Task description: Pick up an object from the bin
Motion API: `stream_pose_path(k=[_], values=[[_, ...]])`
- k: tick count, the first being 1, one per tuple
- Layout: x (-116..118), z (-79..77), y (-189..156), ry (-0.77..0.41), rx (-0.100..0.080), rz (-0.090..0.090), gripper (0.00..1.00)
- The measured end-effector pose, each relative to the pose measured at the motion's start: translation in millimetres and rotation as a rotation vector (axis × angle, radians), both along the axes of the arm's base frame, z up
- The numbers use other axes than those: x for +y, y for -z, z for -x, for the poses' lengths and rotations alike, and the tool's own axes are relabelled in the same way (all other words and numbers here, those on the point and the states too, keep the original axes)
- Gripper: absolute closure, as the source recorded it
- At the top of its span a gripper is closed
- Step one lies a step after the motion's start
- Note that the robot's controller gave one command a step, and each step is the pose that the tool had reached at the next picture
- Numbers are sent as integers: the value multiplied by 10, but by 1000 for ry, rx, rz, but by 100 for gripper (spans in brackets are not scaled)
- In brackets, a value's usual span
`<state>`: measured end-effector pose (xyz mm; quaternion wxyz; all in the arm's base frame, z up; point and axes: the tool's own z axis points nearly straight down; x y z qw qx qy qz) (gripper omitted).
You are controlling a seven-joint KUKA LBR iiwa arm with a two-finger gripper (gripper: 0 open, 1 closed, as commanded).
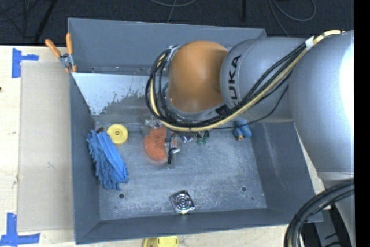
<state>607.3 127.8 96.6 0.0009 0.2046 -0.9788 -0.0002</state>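
Grey bin (231, 179), one orange lump (154, 146)

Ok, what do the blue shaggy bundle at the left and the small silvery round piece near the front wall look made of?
Blue shaggy bundle: soft textile, perhaps microfibre; matt, with tufted strands. Small silvery round piece: probably metal, polished; it glints brightly, with ringed ridges.

Orange-red lump (154, 146): rounded, soft-looking, matte, paler and pinker toward its top, no markings legible. Somewhat taller than wide as seen from above. Lies on the floor of the bin (219, 182), near the middle, slightly left of centre and closer to the back wall than the front. Right side just beside the gripper (171, 152); whether they touch is unclear. Bare grey metal on its left and front
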Motion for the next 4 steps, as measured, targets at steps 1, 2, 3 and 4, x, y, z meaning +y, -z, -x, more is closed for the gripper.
stream_pose_path(k=[1, 2, 3, 4], values=[[-98, -30, 52, 94, -1, -1, 0], [-171, -50, 237, 162, -3, -1, 0], [-240, -137, 274, 182, -3, -1, 0], [-256, -153, 266, 186, -4, -1, 0]])
